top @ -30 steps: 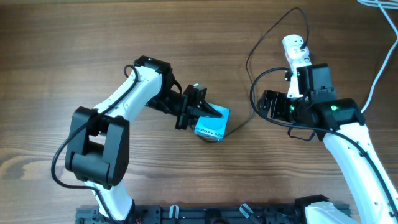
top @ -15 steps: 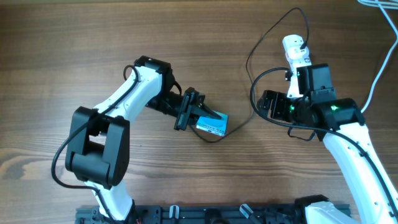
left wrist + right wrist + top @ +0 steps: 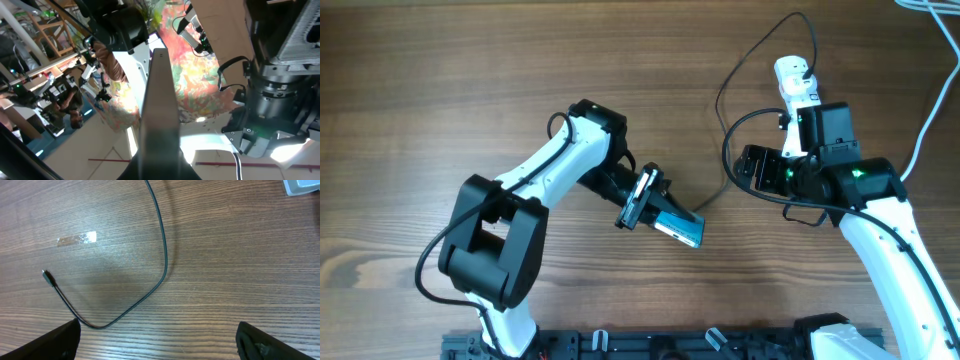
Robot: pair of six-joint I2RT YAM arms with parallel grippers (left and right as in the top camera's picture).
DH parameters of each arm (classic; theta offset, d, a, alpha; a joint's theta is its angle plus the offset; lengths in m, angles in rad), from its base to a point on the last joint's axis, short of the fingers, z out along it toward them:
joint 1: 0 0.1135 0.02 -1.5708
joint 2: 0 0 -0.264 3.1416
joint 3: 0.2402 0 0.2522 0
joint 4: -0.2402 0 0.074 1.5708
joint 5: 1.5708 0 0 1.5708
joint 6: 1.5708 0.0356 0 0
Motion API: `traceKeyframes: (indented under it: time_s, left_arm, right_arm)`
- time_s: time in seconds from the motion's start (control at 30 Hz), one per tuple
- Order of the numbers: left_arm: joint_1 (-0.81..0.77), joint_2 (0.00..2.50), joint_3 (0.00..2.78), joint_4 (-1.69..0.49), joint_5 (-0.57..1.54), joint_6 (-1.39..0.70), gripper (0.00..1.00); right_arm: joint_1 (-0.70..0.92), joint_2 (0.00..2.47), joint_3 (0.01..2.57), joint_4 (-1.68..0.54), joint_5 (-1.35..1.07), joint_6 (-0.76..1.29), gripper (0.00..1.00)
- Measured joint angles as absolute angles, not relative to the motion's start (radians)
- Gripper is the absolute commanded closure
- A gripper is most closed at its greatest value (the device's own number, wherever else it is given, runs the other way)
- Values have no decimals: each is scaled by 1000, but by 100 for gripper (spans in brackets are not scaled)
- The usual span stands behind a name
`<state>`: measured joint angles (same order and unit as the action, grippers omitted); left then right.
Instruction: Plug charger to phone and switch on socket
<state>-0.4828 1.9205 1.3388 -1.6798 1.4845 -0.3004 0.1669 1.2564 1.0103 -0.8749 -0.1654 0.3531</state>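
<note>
Left hand clamped on phone; right hand gaping wide, empty.
Phone is held well left of the socket; charger loops from the socket across the worktop, tip free.

White links, black joints, black left hand

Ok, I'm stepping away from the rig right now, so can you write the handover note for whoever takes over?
Left gripper: shut on the phone, holding it tilted.
Right gripper: open, empty, above the charger.
Connector tip: lying free on the table, not in the phone.
Socket: by the right arm; switch state unreadable.
Done: phone gripped.
Left: plug the charger into the phone, switch on the socket.
</note>
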Motion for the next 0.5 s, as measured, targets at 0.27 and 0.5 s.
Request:
traceKeyframes:
  time_s: [0.27,0.5]
  left_arm:
    - [-484,1921,1339,-1680,1472,-396,96]
    - [-484,1921,1339,-1680,1470,-418,96]
  right_arm:
    - [167,1256,1010,-875,-163,353,0]
    - [167,1256,1010,-875,-163,353,0]
